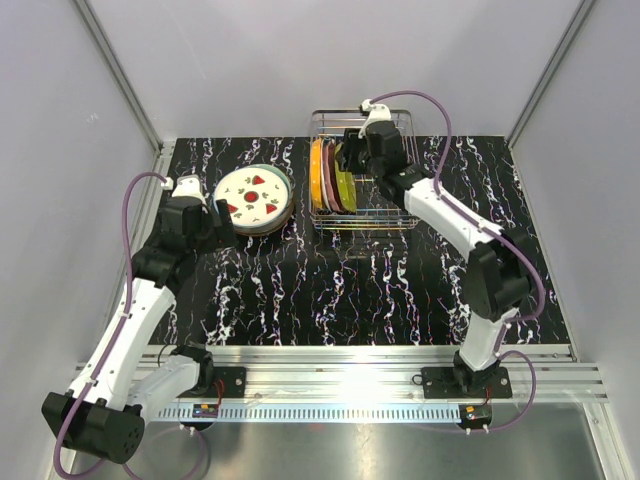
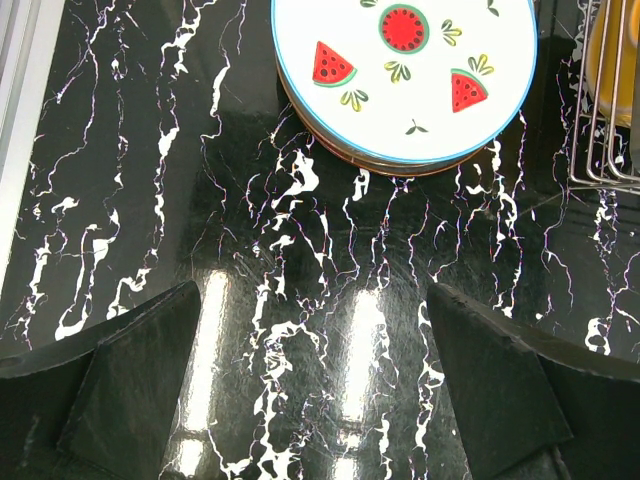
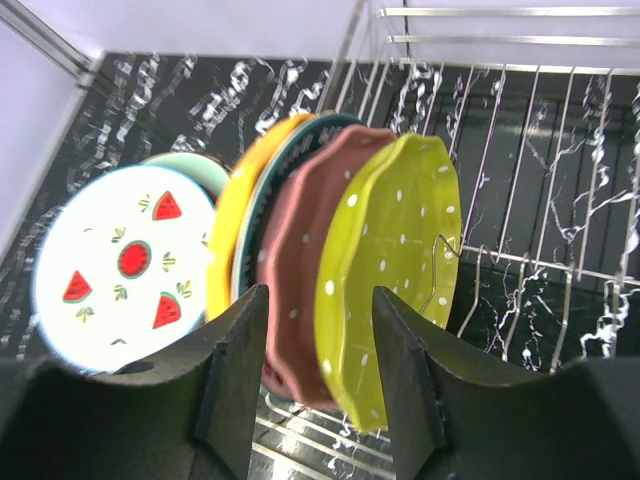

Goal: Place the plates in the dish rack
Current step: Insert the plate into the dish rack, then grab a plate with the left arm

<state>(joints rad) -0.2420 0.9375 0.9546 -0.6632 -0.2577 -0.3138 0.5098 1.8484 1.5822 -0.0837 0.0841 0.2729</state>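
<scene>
left claw (image 2: pixel 312 300) wide near watermelon plate (image 2: pixel 404 75), right claw (image 3: pixel 320 305) parted above dish rack (image 1: pixel 366 228)

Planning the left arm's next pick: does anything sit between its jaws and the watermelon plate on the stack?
Nothing visible. The left jaws stand open over bare marbled table, and the watermelon plate lies on top of the stack just ahead, uncovered. The dish rack is off to the right.

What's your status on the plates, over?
Left gripper open, just short of the watermelon plate atop the stack. Right gripper open over dish rack, four plates racked upright. Nothing seen in the way.
</scene>
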